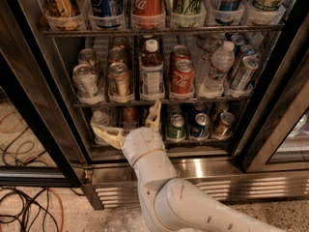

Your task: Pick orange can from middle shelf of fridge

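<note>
3 orange cans (119, 79) (middle shelf (193, 101)) above the spread gripper (129, 125)

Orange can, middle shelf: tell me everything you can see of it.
The orange can is a metal drink can with an orange-gold body and a silver rim and top. It stands upright at the front of a white lane tray on the middle shelf, between a pale silver-green can and a bottle. Nothing grips it. The gripper sits below the shelf, fingers open.

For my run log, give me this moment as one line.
gripper: open, below middle shelf | orange can: upright on shelf, not gripped
</note>
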### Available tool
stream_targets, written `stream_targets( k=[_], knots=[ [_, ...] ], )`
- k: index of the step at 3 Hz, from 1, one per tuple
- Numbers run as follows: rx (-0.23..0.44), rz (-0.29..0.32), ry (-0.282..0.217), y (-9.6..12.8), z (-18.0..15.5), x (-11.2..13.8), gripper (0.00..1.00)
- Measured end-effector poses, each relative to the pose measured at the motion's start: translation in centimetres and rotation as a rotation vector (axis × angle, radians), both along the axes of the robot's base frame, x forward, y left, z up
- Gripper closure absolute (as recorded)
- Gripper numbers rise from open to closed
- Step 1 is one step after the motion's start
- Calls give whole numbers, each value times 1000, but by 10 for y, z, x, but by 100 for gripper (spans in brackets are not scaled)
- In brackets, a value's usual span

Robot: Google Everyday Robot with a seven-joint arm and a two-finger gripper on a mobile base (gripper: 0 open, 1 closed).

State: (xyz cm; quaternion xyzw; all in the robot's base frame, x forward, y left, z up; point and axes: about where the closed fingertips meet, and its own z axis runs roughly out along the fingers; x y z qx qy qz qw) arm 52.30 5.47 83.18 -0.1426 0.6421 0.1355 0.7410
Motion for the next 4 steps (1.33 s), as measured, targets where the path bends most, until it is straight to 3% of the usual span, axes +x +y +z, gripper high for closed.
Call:
stream_targets(
  k=[1,2,4],
  knots=[
    [-61,-84,-25,-10,6,14,0],
    [-92,-131,-53,-14,14,25,0],
    [-14,-114,-70,2,18,36,0]
  ],
)
